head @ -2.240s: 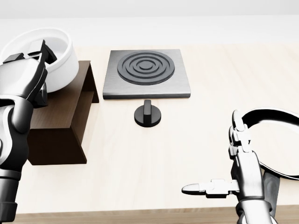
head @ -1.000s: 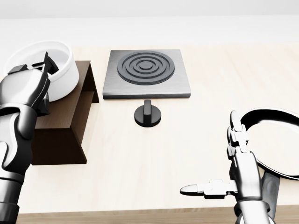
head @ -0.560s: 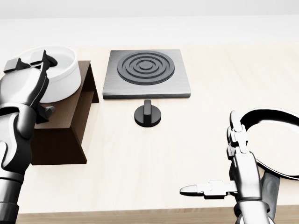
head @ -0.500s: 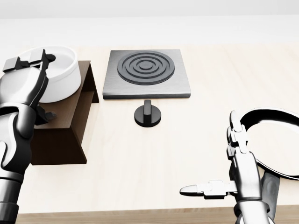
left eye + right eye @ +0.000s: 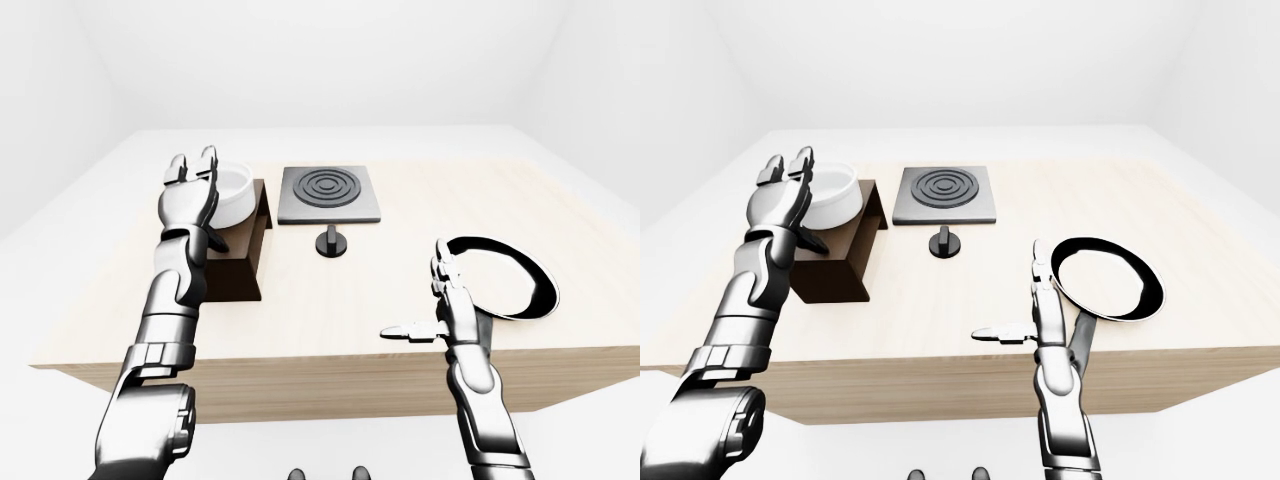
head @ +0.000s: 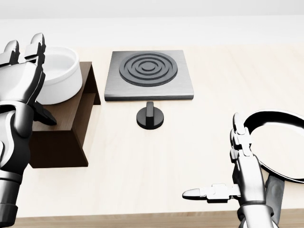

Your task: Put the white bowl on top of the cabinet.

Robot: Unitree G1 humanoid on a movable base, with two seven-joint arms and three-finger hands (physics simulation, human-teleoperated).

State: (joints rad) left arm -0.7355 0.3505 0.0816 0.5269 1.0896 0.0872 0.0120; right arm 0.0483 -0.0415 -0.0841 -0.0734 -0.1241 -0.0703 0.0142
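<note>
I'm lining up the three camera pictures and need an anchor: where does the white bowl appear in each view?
Left-eye view: the white bowl sits upper left of centre, on the dark cabinet, just right of the left hand.
Head view: upper left, partly behind the left hand.
Right-eye view: upper left, beside the left hand.
Shared landmark: the square burner plate lies just right of the bowl in all three.
</note>
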